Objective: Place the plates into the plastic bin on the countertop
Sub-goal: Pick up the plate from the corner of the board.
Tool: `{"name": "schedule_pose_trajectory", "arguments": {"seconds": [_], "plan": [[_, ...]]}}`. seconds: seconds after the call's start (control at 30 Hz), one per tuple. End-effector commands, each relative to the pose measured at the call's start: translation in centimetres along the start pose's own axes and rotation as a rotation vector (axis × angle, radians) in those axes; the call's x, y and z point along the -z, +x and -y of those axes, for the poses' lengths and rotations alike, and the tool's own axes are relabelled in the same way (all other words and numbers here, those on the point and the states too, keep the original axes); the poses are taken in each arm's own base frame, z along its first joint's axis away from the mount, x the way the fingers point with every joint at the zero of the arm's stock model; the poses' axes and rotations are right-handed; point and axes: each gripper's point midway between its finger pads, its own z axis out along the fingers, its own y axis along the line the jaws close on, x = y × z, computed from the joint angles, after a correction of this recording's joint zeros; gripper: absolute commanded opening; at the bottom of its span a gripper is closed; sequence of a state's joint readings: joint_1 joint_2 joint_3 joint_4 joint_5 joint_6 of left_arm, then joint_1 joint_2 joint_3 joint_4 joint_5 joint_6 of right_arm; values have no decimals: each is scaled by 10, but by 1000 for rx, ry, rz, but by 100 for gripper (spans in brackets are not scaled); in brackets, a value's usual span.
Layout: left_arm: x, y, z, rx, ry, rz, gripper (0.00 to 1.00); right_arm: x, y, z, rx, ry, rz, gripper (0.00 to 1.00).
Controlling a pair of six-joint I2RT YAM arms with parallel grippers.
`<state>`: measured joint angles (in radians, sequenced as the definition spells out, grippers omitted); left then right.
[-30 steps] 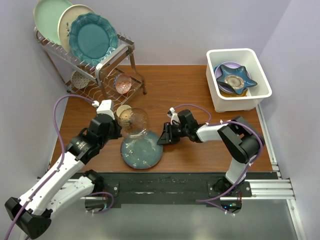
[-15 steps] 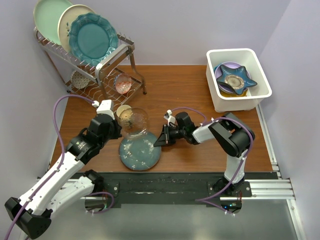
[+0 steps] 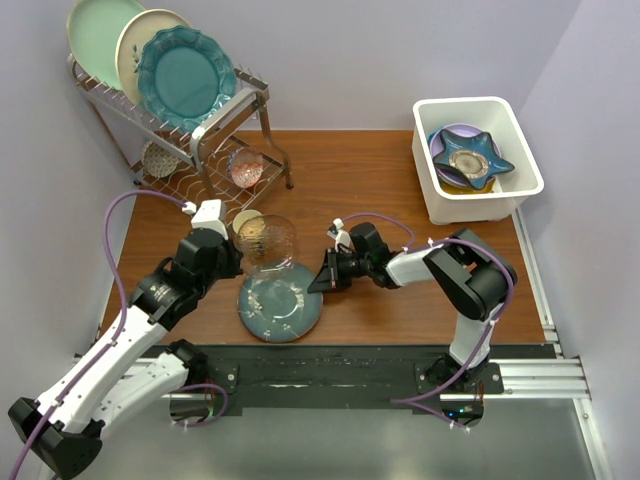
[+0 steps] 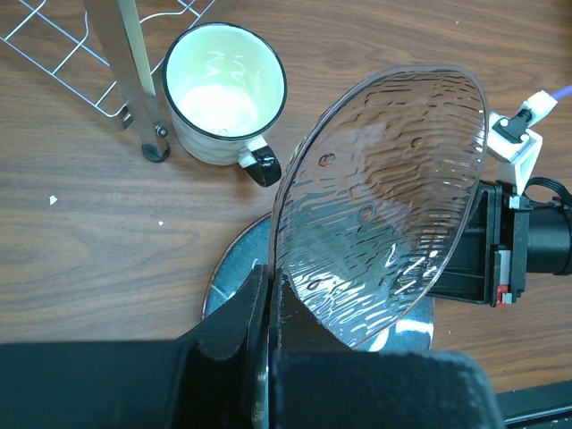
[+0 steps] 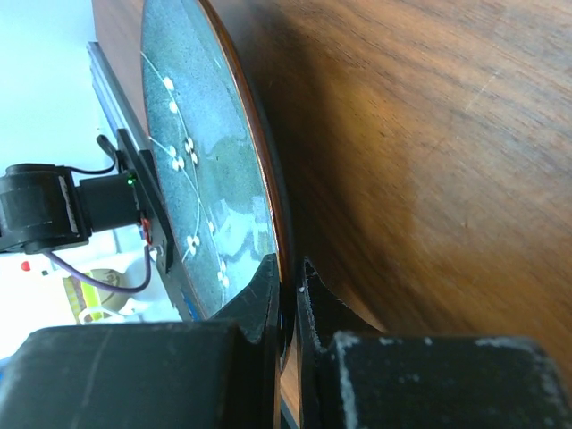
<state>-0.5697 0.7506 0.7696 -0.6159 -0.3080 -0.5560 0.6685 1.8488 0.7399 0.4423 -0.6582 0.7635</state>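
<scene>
1. Left tool (image 4: 268,284) is clamped tight on the rim of a clear plate (image 4: 384,197), holding it tilted above the blue plate (image 3: 285,308).
2. Right tool (image 5: 288,273) is pinched on the blue plate's right edge, near the middle of the worktop (image 3: 370,170).
3. Bin (image 3: 465,101) stands at the far right, with stacked plates (image 3: 470,160) inside.

Wire rack (image 3: 215,115) at far left, two tiers. Top tier holds mint plate (image 3: 95,35), cream plate (image 3: 135,45) and teal scalloped plate (image 3: 185,75), all upright and overlapping. Lower shelf: pink glass dish (image 3: 245,167) right, patterned bowl (image 3: 158,158) left. Black-rimmed cream cup (image 4: 228,85) upright beside rack foot.
</scene>
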Motion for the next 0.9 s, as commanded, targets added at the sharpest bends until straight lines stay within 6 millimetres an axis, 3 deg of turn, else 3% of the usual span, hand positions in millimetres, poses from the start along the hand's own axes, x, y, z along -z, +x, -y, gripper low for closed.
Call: {"name": "schedule_pose_trajectory", "arguments": {"seconds": [0.0,0.4,0.7,0.87], "plan": [[1,-10,-1,8,-2,50,0,7,-14,-1,83,61,50,0],[6,-16,-3,26,-7,78,0,25,-21,-7,82,102,92,0],[7,-17,-4,30,-12,81,0,53,-40,-24,92,106,181,0],[7,-17,-5,32,-13,83,0,69,-50,-24,80,130,226,0]]}}
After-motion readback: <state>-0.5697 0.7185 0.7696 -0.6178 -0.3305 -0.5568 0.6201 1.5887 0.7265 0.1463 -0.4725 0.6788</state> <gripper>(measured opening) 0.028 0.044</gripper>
